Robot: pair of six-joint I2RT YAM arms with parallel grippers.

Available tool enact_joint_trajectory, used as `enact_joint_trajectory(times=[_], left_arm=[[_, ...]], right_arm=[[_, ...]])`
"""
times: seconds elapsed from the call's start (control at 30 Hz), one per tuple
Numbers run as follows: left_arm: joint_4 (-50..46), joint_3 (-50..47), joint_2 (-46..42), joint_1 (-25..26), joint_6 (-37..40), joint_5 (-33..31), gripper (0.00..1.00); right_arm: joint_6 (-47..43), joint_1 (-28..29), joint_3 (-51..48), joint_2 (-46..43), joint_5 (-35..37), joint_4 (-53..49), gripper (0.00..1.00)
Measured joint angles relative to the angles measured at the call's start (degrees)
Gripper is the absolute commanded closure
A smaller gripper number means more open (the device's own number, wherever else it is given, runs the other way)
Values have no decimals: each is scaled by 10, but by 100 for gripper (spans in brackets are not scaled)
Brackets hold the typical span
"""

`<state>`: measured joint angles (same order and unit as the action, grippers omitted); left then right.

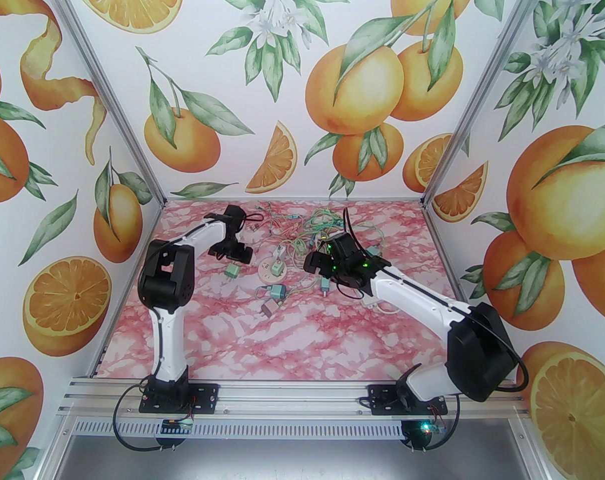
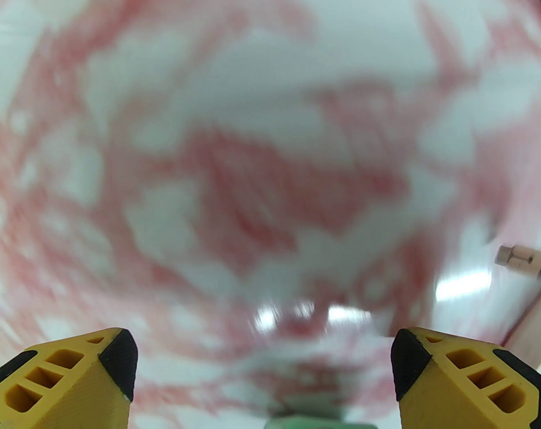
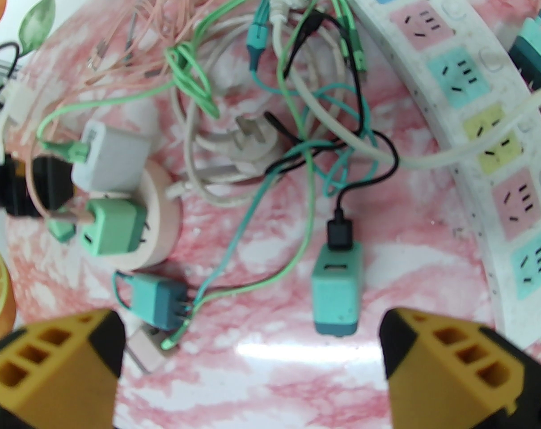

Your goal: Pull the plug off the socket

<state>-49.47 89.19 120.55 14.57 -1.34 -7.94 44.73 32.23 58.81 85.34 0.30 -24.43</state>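
Note:
A round beige socket (image 1: 267, 269) (image 3: 161, 221) lies mid-table. A light green plug (image 1: 276, 268) (image 3: 114, 227) sits plugged on its top, and a white charger (image 3: 112, 157) stands at its far edge. My left gripper (image 1: 236, 256) (image 2: 264, 364) hovers left of the socket, open and with nothing between its yellow fingers (image 2: 114, 364). Its wrist view is a blur of the pink marble table. My right gripper (image 1: 315, 263) (image 3: 252, 364) hangs to the right of the socket, open and empty.
A loose green adapter (image 1: 231, 271) lies just in front of the left gripper. Teal adapters (image 3: 337, 288) (image 3: 156, 300), a beige one (image 1: 268, 309) and a tangle of cables (image 1: 307, 228) surround the socket. A white power strip (image 3: 476, 105) runs along the right.

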Motion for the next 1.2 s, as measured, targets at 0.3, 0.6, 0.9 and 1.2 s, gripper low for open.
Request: enact_joint_trajectory(times=[0.3, 0.6, 0.9, 1.2], left_arm=[[-5, -50, -97, 6, -24, 16, 2], [57, -99, -233, 4, -104, 130, 31], [182, -214, -208, 12, -197, 243, 69], [254, -235, -151, 16, -228, 266, 69]], right_arm=[[0, 4, 0, 0, -5, 6, 0], [-9, 40, 10, 7, -2, 0, 1], [-21, 86, 68, 58, 13, -16, 9], [-21, 124, 141, 142, 23, -34, 13]])
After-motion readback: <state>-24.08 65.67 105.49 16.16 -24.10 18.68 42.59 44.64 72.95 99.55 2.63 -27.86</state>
